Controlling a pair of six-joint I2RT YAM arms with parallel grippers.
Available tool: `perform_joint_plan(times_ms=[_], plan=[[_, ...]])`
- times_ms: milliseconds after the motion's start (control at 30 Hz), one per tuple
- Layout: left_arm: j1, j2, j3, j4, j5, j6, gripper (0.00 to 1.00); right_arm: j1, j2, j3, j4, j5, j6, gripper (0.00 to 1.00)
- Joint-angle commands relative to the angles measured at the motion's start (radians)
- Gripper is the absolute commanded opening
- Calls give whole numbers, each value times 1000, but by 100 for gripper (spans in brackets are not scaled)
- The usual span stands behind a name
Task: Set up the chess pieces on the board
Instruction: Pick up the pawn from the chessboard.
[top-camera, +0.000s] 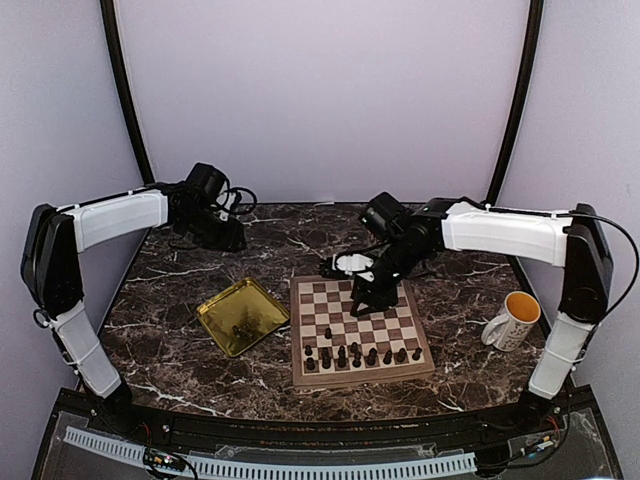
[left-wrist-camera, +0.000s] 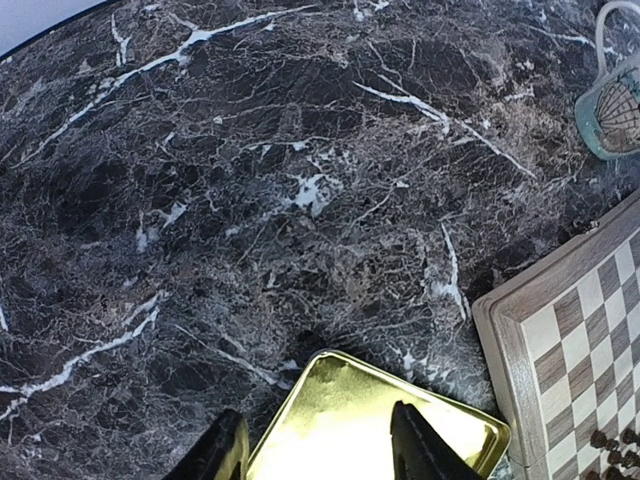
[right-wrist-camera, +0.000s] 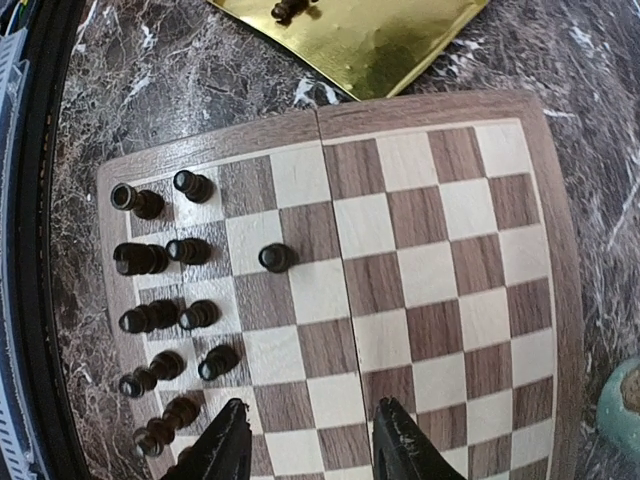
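Since tiny dark chess pieces (right-wrist-camera: 160, 318) line two rows at the near edge of the chequered wooden board (right-wrist-camera: 430, 250), both hands hang empty: right hand (right-wrist-camera: 310, 410) open above it, left hand (left-wrist-camera: 315, 420) open, back from the gold square tray (top-camera: 222, 305) holding stragglers.

Dark chess pieces (top-camera: 355, 355) upright along the near rows of the chequered wooden board (top-camera: 395, 318)

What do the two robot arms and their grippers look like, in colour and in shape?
The left arm and the right arm both have black joints with smooth white shells over the long links. Black cables loop beside them. The left gripper and the right gripper each have two dark fingers that taper toward the tip.
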Motion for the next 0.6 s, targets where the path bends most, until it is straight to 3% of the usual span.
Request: perform_joint_plan(times_ms=[0,233,567], plan=[[67,-85,-7,78,142,-65,49,84,96,102,-49,67,-20,42],[73,-138,-12,74,49,-42,47,149,212,167,-16,152,-6,43],[72,-145,-7,63,65,-26,47,174,303,243,-36,121,-6,37]])
